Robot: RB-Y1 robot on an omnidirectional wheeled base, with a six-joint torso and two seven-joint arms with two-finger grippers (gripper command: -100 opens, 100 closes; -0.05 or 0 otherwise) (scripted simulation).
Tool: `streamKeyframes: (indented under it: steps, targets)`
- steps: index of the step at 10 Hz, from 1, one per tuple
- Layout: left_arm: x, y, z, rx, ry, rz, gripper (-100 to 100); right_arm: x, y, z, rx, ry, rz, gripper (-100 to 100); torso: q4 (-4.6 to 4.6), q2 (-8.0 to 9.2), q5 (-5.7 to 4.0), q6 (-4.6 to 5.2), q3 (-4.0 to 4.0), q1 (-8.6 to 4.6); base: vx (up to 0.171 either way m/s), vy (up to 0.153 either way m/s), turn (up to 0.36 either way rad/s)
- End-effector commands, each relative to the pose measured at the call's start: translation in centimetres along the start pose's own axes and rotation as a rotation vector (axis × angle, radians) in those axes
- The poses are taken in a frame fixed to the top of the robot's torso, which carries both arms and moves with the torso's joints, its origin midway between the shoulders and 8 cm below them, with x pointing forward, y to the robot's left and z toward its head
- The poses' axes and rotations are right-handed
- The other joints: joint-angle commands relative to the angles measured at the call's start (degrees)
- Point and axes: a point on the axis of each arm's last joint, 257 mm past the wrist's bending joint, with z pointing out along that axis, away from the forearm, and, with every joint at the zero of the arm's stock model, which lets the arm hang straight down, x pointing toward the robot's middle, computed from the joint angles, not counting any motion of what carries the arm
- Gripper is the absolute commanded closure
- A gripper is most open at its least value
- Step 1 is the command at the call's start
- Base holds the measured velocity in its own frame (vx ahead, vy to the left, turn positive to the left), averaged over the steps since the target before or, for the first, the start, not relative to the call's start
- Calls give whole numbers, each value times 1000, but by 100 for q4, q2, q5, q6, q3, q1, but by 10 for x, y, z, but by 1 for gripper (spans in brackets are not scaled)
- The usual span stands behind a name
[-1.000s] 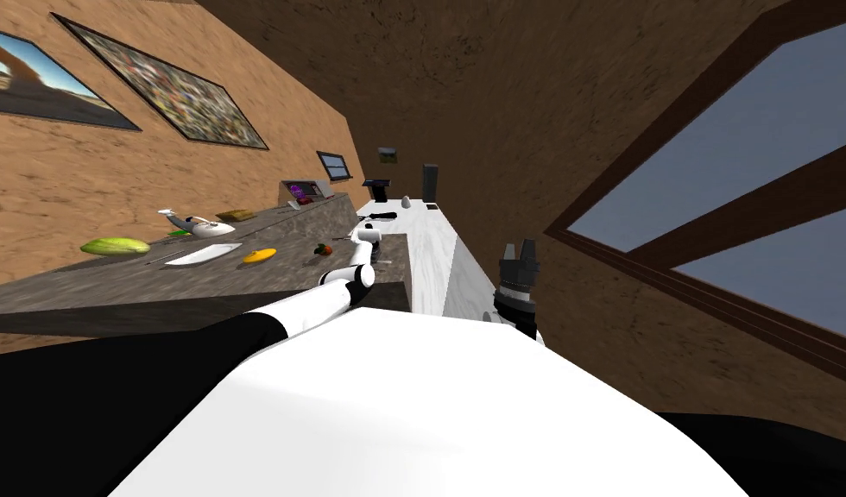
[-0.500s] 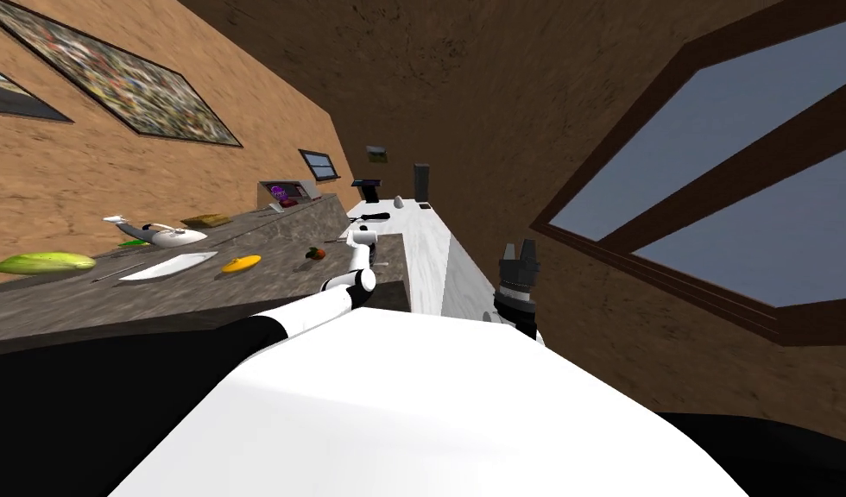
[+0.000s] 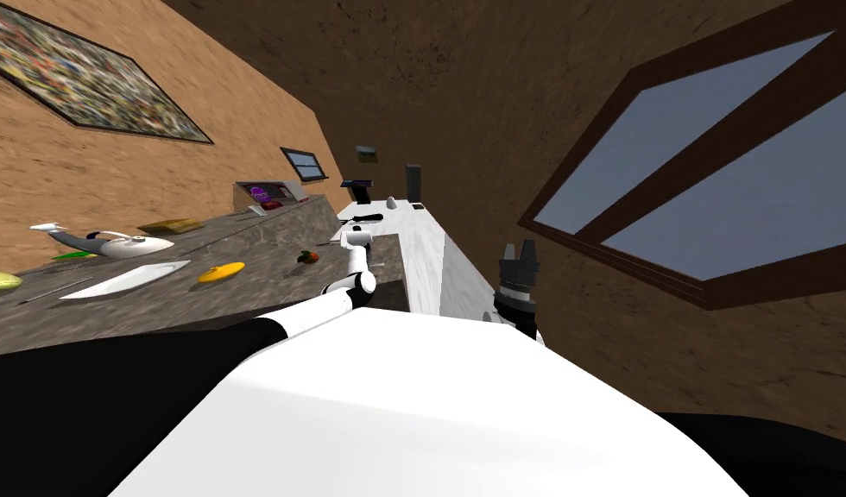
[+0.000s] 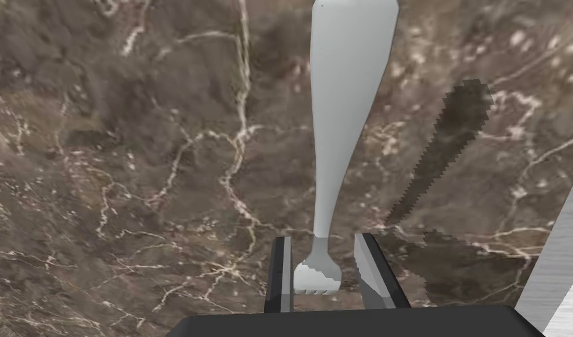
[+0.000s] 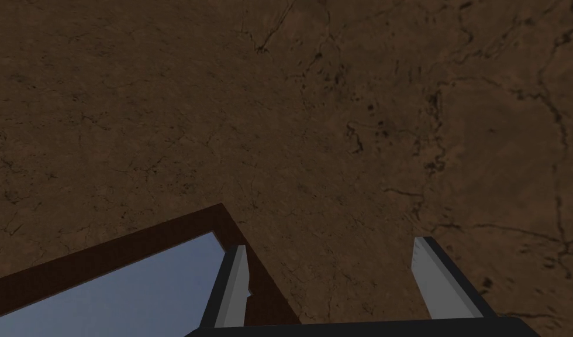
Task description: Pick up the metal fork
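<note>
Marbled counter (image 4: 133,175): left tool (image 4: 323,240) seemingly clamps fork (image 4: 344,117) tines.

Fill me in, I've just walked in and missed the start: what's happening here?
The robot is going for a light grey fork on the dark marble counter. Its left gripper is shut on the fork's tine end, with the handle pointing away from the hand. A shadow lies off to one side, so the fork may be off the surface, though I cannot tell. The right gripper is open and holds nothing.
</note>
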Motion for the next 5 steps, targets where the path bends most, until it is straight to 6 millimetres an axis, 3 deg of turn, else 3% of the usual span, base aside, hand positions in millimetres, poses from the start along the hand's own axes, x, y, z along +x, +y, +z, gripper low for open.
streamKeyframes:
  steps: [1, 2, 5]
  targets:
    - [-13, 29, 10, -65, -12, -65, 100, 0, 0, 0, 0, 0, 0, 0, 0, 0, 0, 0, 0, 0, -61, 53, -309]
    - [-19, 26, 6, -50, -15, -84, 100, 0, 0, 0, 0, 0, 0, 0, -3, 19, 9, 9, 7, 16, -60, 66, -275]
    - [-22, 21, 0, -30, -19, -93, 100, 0, 0, 0, 0, 0, 0, 0, 0, 4, 2, -3, 2, 7, -7, 12, 9]
